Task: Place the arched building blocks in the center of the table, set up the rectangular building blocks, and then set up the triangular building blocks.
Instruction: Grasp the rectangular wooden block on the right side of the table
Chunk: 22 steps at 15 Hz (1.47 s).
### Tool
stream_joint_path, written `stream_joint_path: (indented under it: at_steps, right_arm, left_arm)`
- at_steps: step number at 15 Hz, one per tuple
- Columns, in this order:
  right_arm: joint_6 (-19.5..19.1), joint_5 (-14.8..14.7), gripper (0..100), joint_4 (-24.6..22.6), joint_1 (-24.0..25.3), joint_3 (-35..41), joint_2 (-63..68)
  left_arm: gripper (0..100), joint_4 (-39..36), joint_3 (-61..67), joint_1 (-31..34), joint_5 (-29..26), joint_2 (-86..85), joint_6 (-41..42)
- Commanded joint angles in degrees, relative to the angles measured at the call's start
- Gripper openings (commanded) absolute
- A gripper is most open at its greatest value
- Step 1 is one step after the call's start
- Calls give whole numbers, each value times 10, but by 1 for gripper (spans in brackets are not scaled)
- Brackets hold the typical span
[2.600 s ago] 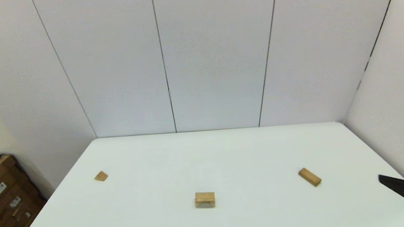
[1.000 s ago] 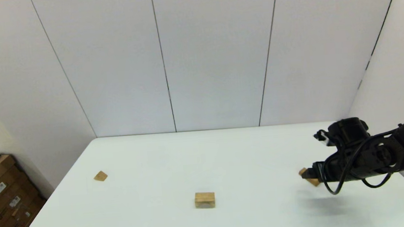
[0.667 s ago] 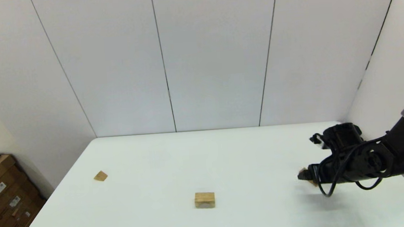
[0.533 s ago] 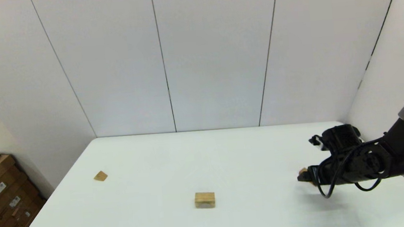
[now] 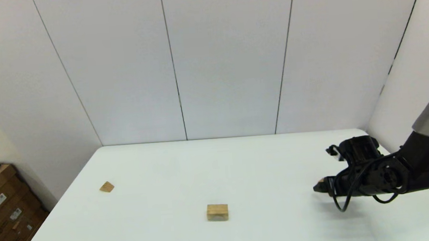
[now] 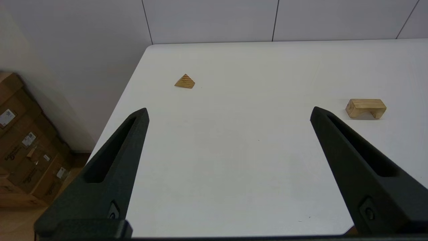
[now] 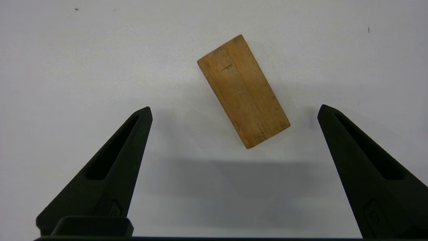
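Observation:
The arched block (image 5: 217,212) stands near the middle front of the white table (image 5: 240,160); the left wrist view shows its notch facing down (image 6: 365,107). The triangular block (image 5: 107,187) lies at the far left (image 6: 185,81). My right gripper (image 5: 319,187) hovers low over the rectangular block (image 7: 243,90), which lies flat and skewed on the table's right side. The gripper (image 7: 234,107) is open, one finger on each side of the block and neither touching it. In the head view the arm hides nearly all of that block. My left gripper (image 6: 229,112) is open and empty, parked off the front left.
Cardboard boxes (image 5: 0,214) are stacked on the floor beyond the table's left edge. White wall panels (image 5: 228,58) close off the back and right sides, close to the right arm (image 5: 424,153).
My right arm has swung in from the lower right corner over the rectangular block, then lowered and edged slightly left. None of the blocks has moved.

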Motion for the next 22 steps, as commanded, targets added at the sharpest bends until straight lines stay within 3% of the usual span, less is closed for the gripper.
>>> stream_joint_path:
  at_steps: [1, 5, 17, 18, 22]
  right_arm:
    - [0, -13, 100, -8, -1, -3, 7]
    - [0, -25, 100, -40, -1, 0, 19]
    - [-2, -31, 100, -40, 0, 2, 29]
    - [-2, -31, 0, -40, 1, 2, 29]
    - [-2, -36, 0, -41, 4, 2, 28]
  left_arm:
    - [100, 1, 0, 0, 0, 1, 0]
    - [100, 1, 0, 0, 0, 1, 0]
    - [100, 1, 0, -1, 0, 1, 0]
    - [100, 1, 0, 0, 0, 1, 0]
    - [100, 1, 0, 0, 0, 1, 0]
